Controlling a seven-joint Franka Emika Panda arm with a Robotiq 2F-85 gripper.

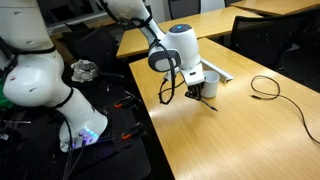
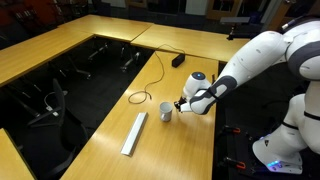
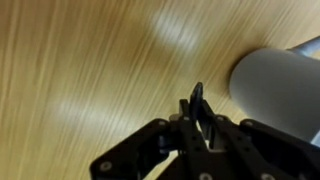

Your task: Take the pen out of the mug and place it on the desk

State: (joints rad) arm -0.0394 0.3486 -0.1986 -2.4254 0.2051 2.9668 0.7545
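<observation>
Three camera views show one robot arm working at a pale wood desk [image 1: 230, 130].

In an exterior view, the gripper [image 1: 198, 94] hangs low over the desk, just left of the white mug [image 1: 210, 78] and a little nearer. A long flat pale bar [image 1: 224, 74] lies just behind the mug. A looped black cable [image 1: 266, 88] lies well off to the right. The pen shows here as a thin dark stick in the fingers.

In an exterior view, the gripper [image 2: 182, 105] sits just right of the mug [image 2: 166, 113]; whether they touch cannot be told. The bar [image 2: 134, 133] lies nearer and to the left, and the cable [image 2: 150, 85] lies farther away.

In the wrist view, the gripper [image 3: 197, 125] shows at the bottom edge. Its fingers are pinched together on a thin dark stick, the pen [image 3: 196, 100], which pokes up between them. The pen is outside the mug [image 3: 275, 80], whose pale rounded wall fills the right side. Bare wood lies to the left.

Judging from this, the pen is already out and the step in hand is setting it down. To do that well, carry the pen left, away from the mug. Lower it until it lies almost flat on bare wood. Then part the fingers slowly so it neither rolls nor knocks the mug.
</observation>
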